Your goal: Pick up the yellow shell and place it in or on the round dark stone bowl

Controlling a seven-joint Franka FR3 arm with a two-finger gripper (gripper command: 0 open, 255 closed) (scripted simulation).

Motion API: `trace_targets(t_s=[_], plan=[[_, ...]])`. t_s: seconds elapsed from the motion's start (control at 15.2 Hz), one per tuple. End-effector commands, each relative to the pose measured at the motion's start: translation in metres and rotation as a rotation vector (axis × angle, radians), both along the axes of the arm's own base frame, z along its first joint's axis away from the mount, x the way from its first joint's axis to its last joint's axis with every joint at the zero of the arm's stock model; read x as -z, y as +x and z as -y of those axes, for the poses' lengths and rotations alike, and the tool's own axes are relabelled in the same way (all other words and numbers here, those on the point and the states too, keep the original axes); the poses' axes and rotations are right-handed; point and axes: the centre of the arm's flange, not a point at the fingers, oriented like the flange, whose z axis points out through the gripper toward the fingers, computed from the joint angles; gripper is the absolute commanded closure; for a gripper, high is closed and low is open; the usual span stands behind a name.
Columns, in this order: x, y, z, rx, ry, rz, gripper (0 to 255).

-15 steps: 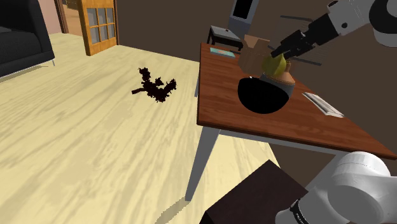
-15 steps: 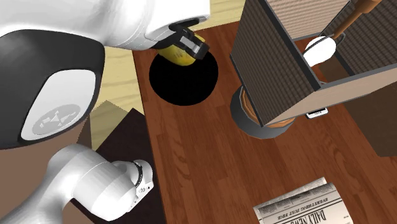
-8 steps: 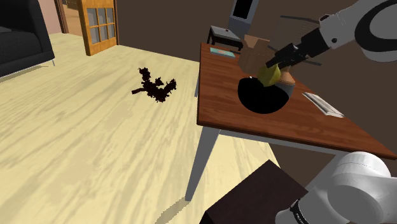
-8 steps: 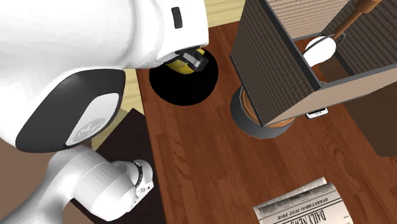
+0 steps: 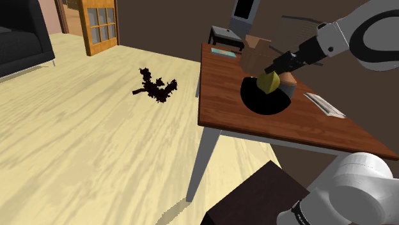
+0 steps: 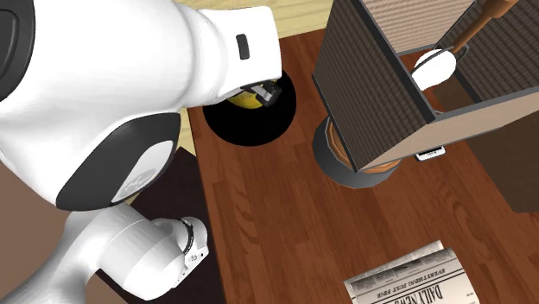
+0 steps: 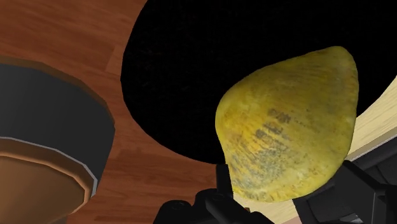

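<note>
The yellow shell [image 7: 289,127] is clasped between my black fingers [image 7: 219,184], and the gripper [image 7: 286,186] is shut on it. In the shoulder view the shell [image 5: 268,81] hangs low over the far rim of the round black bowl [image 5: 261,100], with the gripper [image 5: 276,69] reaching in from the shoulder view's right. From the second exterior view, a sliver of the shell [image 6: 244,98] shows under the white arm, over the bowl [image 6: 252,128]. The bowl's dark hollow [image 7: 184,76] lies directly beneath the shell.
A brown box [image 6: 389,78] stands over a grey-and-tan pot [image 6: 354,171] close beside the bowl. A newspaper [image 6: 415,278] lies on the wooden table [image 5: 281,131]. The table's edge runs just past the bowl. A dark clump [image 5: 156,86] sits on the floor.
The gripper has come down with the shell, from above the bowl to low over its rim. The arm's wrist has swung further over the table.
</note>
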Motion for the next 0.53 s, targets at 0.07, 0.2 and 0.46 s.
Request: trace_targets(t_s=[0.07, 0.2, 0.46], plan=[[0.0016, 0.0003, -0.0003, -0.001, 0.000, -0.004, 255], [0.0019, 0.0006, 0.0000, -0.001, 0.000, -0.004, 0], [0.0013, 0.0002, -0.0001, -0.001, 0.000, -0.004, 0]])
